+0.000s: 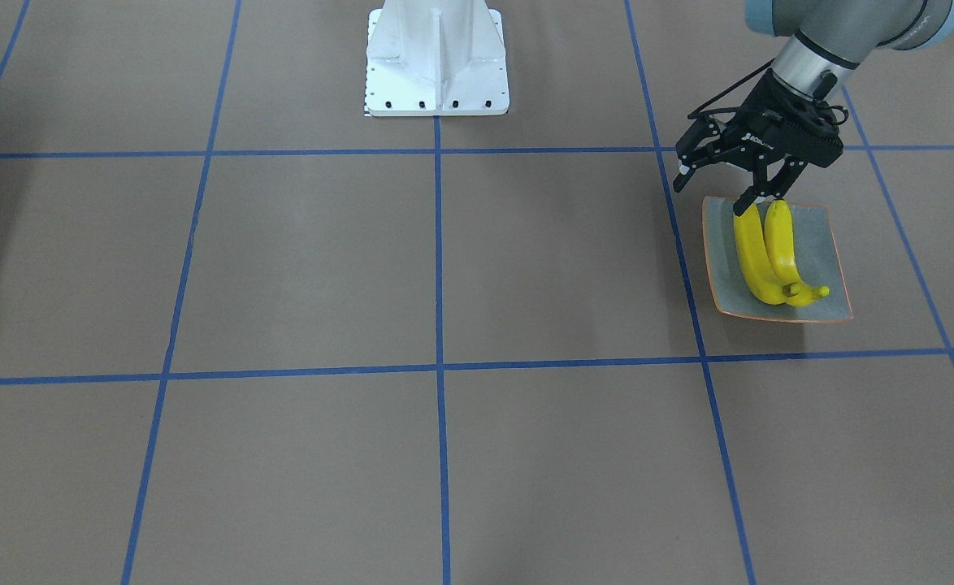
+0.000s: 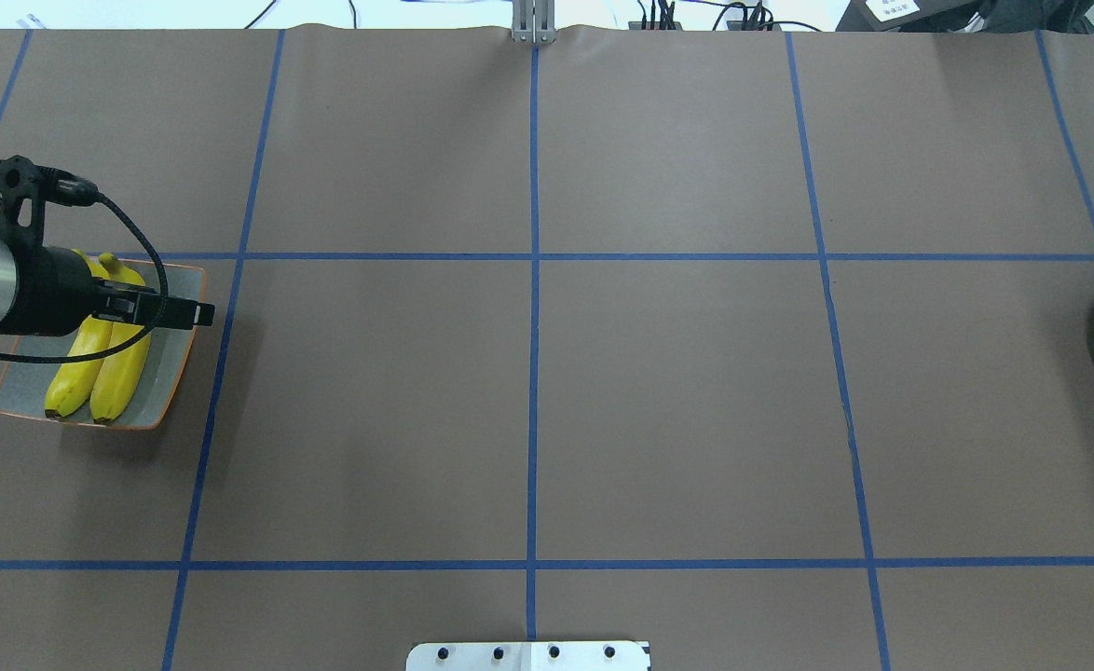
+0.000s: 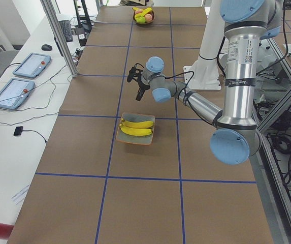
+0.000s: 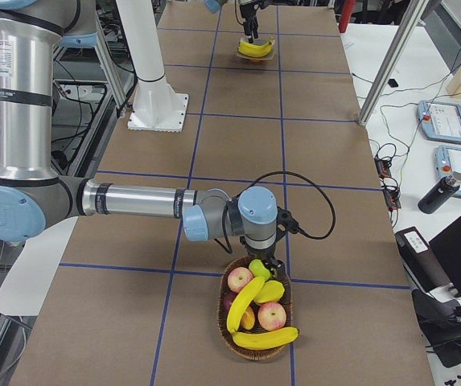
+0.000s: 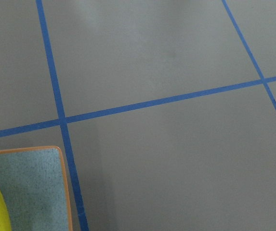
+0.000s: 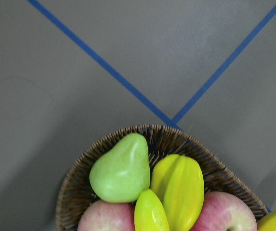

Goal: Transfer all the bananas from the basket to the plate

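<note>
Two yellow bananas [image 1: 749, 256] [image 2: 121, 368] lie side by side on the square grey-green plate [image 1: 826, 244] [image 2: 172, 368] with an orange rim. My left gripper [image 1: 722, 183] [image 2: 184, 312] hangs open and empty well above the plate's robot-side edge. The plate's corner [image 5: 32, 187] shows in the left wrist view. Two more bananas [image 4: 246, 301] [image 4: 265, 338] lie in the wicker basket [image 4: 224, 338] at the table's other end. My right gripper [image 4: 261, 257] hovers over the basket's rim; I cannot tell whether it is open or shut.
The basket [image 6: 80, 178] also holds a green pear [image 6: 121, 168], a yellow-green starfruit [image 6: 178, 185] and red apples [image 4: 272, 315]. The robot's white base [image 1: 436, 61] stands at mid table. Brown table surface with blue tape lines lies between plate and basket.
</note>
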`<move>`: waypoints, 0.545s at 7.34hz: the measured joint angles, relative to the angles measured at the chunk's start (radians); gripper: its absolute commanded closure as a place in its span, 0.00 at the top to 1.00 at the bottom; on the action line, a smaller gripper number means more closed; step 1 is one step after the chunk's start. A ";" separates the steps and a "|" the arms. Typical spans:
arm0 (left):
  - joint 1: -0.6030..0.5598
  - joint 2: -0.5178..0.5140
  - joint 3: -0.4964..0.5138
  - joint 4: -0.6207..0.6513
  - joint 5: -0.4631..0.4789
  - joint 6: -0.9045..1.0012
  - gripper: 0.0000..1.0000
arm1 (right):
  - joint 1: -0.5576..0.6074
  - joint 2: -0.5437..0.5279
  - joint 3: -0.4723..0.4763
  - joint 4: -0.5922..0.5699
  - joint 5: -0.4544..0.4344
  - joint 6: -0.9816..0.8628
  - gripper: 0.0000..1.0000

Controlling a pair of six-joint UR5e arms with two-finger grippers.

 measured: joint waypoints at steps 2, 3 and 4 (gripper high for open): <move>-0.001 -0.002 -0.001 0.000 0.000 0.000 1.00 | -0.003 -0.012 -0.143 0.177 -0.045 -0.047 1.00; -0.001 -0.002 -0.001 0.000 0.000 0.000 1.00 | -0.006 -0.011 -0.193 0.242 -0.049 -0.035 1.00; -0.001 -0.002 -0.001 0.000 0.000 0.000 1.00 | -0.015 -0.011 -0.214 0.271 -0.048 0.004 1.00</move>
